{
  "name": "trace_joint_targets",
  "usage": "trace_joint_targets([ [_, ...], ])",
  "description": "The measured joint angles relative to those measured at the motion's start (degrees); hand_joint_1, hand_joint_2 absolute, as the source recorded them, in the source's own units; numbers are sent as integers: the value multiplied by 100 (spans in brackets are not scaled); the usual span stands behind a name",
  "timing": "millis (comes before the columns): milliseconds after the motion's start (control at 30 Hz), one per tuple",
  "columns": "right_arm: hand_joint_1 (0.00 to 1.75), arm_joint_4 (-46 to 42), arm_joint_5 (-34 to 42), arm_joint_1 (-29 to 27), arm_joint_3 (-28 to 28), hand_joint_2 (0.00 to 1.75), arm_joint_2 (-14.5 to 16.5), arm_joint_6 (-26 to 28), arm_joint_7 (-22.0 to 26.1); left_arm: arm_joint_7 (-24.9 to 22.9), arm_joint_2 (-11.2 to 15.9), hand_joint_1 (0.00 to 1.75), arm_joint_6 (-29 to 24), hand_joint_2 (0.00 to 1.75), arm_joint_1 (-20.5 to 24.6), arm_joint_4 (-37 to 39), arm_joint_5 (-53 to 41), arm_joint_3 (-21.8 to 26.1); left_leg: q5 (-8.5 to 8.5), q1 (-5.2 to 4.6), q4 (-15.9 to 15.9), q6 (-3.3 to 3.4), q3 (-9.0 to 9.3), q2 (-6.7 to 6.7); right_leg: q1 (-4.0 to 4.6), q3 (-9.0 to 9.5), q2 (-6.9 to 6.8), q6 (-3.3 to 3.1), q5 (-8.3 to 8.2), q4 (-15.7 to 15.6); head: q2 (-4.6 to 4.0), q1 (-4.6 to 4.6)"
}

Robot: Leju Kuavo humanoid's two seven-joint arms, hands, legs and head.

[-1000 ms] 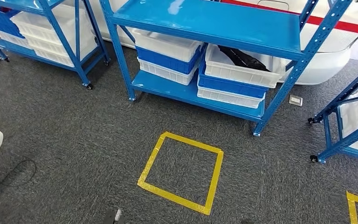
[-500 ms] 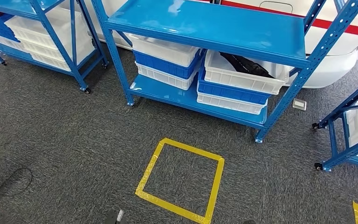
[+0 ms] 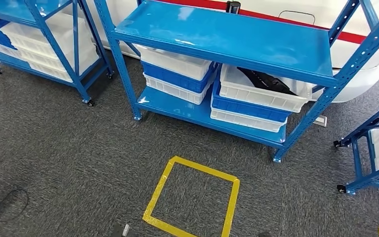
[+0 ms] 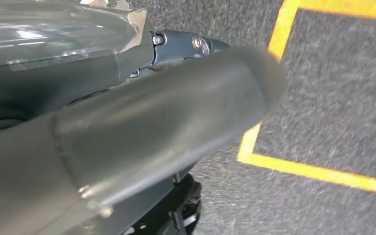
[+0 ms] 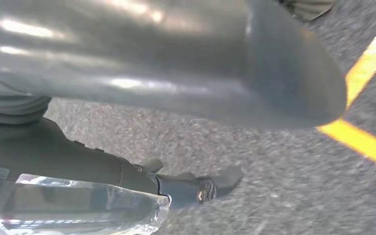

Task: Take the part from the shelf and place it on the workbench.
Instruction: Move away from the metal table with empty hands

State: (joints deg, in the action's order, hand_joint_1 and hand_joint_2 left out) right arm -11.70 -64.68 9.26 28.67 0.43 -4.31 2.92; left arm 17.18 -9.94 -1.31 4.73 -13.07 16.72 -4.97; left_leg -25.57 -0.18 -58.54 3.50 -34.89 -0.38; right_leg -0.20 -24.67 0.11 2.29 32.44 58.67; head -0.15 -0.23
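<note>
Left hand (image 4: 142, 127) blurred, no legible labels

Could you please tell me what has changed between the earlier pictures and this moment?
The whole head view has shifted, so the camera has moved, not the things: the blue shelf and the yellow tape square sit lower in the picture, and more of the shelf's top shows. The crates, including the white crate with the black part, lie as before. Nothing has been taken hold of.
</note>
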Motion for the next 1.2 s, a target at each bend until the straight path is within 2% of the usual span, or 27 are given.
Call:
trace_joint_targets([
  [33,0,1,-1,6,0,0,3,0,2,1,-2,0,2,0,5,-1,0,1,-27,4,10,26,89,-8,-8,-106,-2,-4,60,215,0,11],
  [67,0,2,-1,9,0,0,7,0,4,0,-4,0,2,0,8,-1,1,1,-74,-2,15,43,152,-9,-21,-305,-2,-8,145,532,0,22],
  [133,0,3,-2,-5,1,0,6,0,5,0,-5,0,4,0,6,1,0,1,-176,-26,13,74,256,-32,-30,-826,-3,-15,380,1161,0,29],
  [167,0,3,-3,-22,1,0,3,0,5,0,-5,0,4,0,-2,1,-1,1,-237,-38,13,82,320,-46,-30,-1037,-2,-1,461,1303,0,29],
  [200,0,3,-3,-39,1,0,0,0,5,0,-5,0,4,0,-8,2,-1,1,-301,-51,13,85,398,-61,-29,-1155,-2,18,458,1250,0,31],
  [233,0,3,-4,-51,1,0,-1,0,4,0,-5,0,4,0,-12,2,-2,1,-370,-62,14,83,487,-71,-25,-1178,-3,52,325,1006,0,29],
  [300,0,5,-4,-73,3,0,-3,0,5,0,-7,0,5,0,-17,4,-7,1,-513,-76,11,71,643,-80,-7,-1122,-11,102,-228,399,0,24],
  [367,0,10,-4,-84,5,0,-9,0,4,0,-9,0,7,0,-20,8,-18,2,-626,-72,18,25,729,-87,47,-1052,-26,11,-591,99,0,21],
  [400,0,10,-5,-85,5,0,-15,0,4,0,-12,0,8,0,-23,9,-25,2,-649,-68,17,-4,777,-86,69,-1039,-34,-72,-610,61,0,17],
  [467,0,8,-6,-73,6,0,-23,0,7,4,-21,0,12,0,-15,6,-34,2,-623,-62,-87,-62,767,-71,36,-897,-12,-193,-597,-36,0,28],
  [500,0,6,-6,-68,7,0,-26,0,10,9,-24,0,13,0,-7,5,-38,1,-586,-56,-266,-92,701,-58,6,-819,-5,-240,-575,-90,0,22],
  [567,0,5,-5,-57,8,0,-28,0,14,16,-24,0,13,0,4,4,-42,1,-613,-21,-857,-177,325,-40,-30,-642,0,-311,-508,-158,0,13],
  [633,0,5,-5,-61,8,0,-31,0,16,16,-15,0,12,0,-4,5,-43,1,-861,38,-1424,-279,-174,-25,-51,-518,6,-325,-405,-174,0,-3],
  [667,0,5,-5,-71,8,0,-28,0,18,16,-9,0,12,0,-12,6,-43,1,-978,69,-1558,-319,-379,-16,-67,-454,12,-309,-346,-175,0,-7],
  [700,0,6,-5,-81,8,0,-24,0,19,16,-2,0,11,0,-18,6,-44,1,-1005,98,-1538,-352,-509,-5,-88,-380,20,-286,-282,-175,0,-9],
  [733,0,7,-6,-88,8,0,-18,0,21,16,4,0,11,0,-23,6,-44,1,-903,124,-1365,-376,-552,8,-115,-297,27,-258,-215,-175,0,-9],
  [767,0,7,-6,-93,8,0,-12,0,24,16,9,0,11,0,-27,6,-44,1,-656,151,-1059,-404,-522,21,-140,-221,32,-221,-142,-176,0,-11],
  [800,0,7,-5,-91,8,0,-12,0,26,16,10,0,11,0,-34,8,-44,1,-323,178,-701,-430,-471,42,-151,-147,36,-179,-66,-173,0,-24],
  [833,0,6,-5,-90,9,0,-12,0,28,15,11,0,11,0,-34,9,-43,1,-85,193,-425,-431,-418,71,-151,-90,40,-134,8,-179,0,-41],
  [867,0,5,-5,-87,10,0,-14,0,29,12,11,0,11,0,-36,10,-43,1,89,195,-242,-417,-368,90,-135,-47,37,-85,71,-206,0,-42],
  [900,0,5,-5,-81,10,0,-16,0,32,8,10,0,11,0,-38,11,-43,1,139,187,-160,-374,-345,95,-119,25,32,-26,94,-215,0,-43],
  [967,0,4,-6,-72,11,0,-11,0,43,4,7,0,10,0,-39,10,-44,1,93,154,-119,-253,-227,61,-113,121,16,83,71,-207,0,-16],
  [1000,0,3,-6,-66,11,0,-8,0,53,7,5,0,10,0,-42,9,-45,1,64,143,-92,-184,-160,45,-126,112,13,113,47,-85,0,-13],
  [1067,0,4,-6,-60,13,0,1,0,67,11,2,0,8,0,-42,8,-45,1,-13,115,-71,-64,-17,27,-150,-173,9,96,111,416,0,2],
  [1100,0,4,-7,-63,14,0,3,0,71,13,2,0,6,0,-41,8,-45,1,-70,93,-71,-21,43,21,-148,-416,8,70,211,774,0,3],
  [1167,0,5,-8,-84,20,0,3,0,72,13,2,0,4,0,-47,8,-45,1,-187,60,-72,13,164,-10,-129,-934,9,41,482,1334,0,4],
  [1200,0,5,-8,-95,24,0,2,0,72,13,2,0,4,0,-55,8,-45,1,-257,45,-72,20,242,-28,-119,-1131,9,40,569,1422,0,4],
])
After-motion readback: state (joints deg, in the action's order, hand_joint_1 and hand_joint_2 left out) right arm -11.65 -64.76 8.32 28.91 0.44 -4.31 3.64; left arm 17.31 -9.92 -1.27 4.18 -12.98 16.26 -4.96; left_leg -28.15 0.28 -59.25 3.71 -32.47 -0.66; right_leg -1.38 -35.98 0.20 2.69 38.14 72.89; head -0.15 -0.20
